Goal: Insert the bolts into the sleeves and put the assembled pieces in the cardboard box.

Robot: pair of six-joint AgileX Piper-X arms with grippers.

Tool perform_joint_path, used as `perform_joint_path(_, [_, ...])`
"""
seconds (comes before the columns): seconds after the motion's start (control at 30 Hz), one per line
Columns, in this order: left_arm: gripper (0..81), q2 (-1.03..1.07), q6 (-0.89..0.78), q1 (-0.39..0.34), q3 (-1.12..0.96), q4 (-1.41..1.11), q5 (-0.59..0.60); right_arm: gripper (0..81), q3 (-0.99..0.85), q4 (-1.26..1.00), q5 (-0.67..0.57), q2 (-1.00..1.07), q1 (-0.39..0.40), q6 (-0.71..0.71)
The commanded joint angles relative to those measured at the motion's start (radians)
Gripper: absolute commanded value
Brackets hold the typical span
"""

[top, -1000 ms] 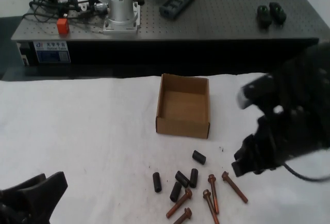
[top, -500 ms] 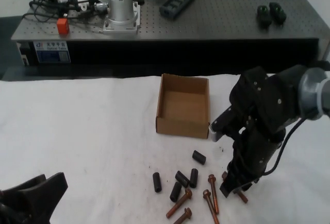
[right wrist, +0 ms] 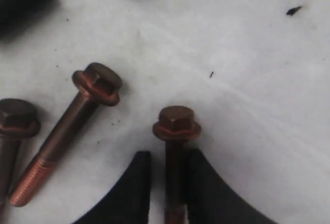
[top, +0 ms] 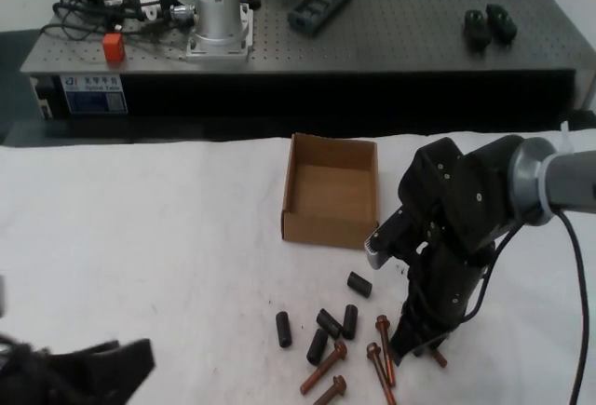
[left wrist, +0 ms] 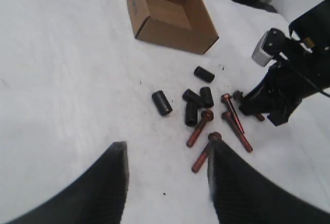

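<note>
Several copper bolts (top: pixel 324 368) and several black sleeves (top: pixel 283 329) lie loose on the white cloth in front of the cardboard box (top: pixel 331 202). My right gripper (top: pixel 414 344) is down at the rightmost bolt (right wrist: pixel 176 123). Its fingers (right wrist: pixel 136 193) hug the shank just below the hex head, and the bolt still lies on the cloth. In the left wrist view the same pile of sleeves (left wrist: pixel 191 113) and bolts (left wrist: pixel 199 128) sits ahead of my left gripper (left wrist: pixel 167 183), which is open and holds nothing. That left arm (top: pixel 84 372) is low at the near left corner.
The box (left wrist: pixel 170 13) stands open-topped and holds nothing, just beyond the pile. A dark perforated bench (top: pixel 391 23) with cables and gear runs along the back. White cloth (top: pixel 140 237) stretches bare to the left of the parts.
The right arm came in from the right and dropped down onto the rightmost bolt, with its fingers now around the shank. The left arm shifted slightly at the near left corner.
</note>
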Motion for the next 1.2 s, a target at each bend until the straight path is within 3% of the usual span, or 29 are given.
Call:
perform_joint_path(0.0, [35.7,0.034,0.013,0.003,-0.01,-0.044,0.038,3.6,0.006,-0.033,-0.005,0.038,0.0,-0.011])
perform_joint_path(0.13, [35.7,0.28,0.037,-0.016,-0.075,-0.079,0.059,3.4,0.006,-0.027,-0.005,0.025,-0.002,-0.007])
perform_joint_path(0.27, [35.7,0.548,0.06,-0.079,-0.22,-0.062,0.03,3.4,0.038,-0.034,-0.027,-0.078,-0.002,0.037])
perform_joint_path(0.5, [35.7,0.919,0.11,-0.232,-0.608,0.185,-0.084,3.4,0.183,0.006,-0.04,-0.407,-0.002,0.167])
perform_joint_path(0.67, [35.7,1.094,0.126,-0.296,-0.801,0.293,-0.155,3.4,0.289,0.069,-0.04,-0.638,-0.002,0.257])
perform_joint_path(0.93, [35.7,1.295,0.119,-0.306,-0.955,0.427,-0.186,3.4,0.367,0.128,-0.04,-0.92,-0.012,0.319])
perform_joint_path(1.17, [35.7,1.378,0.06,-0.306,-0.987,0.439,-0.183,3.4,0.366,0.159,-0.04,-0.966,-0.038,0.327])
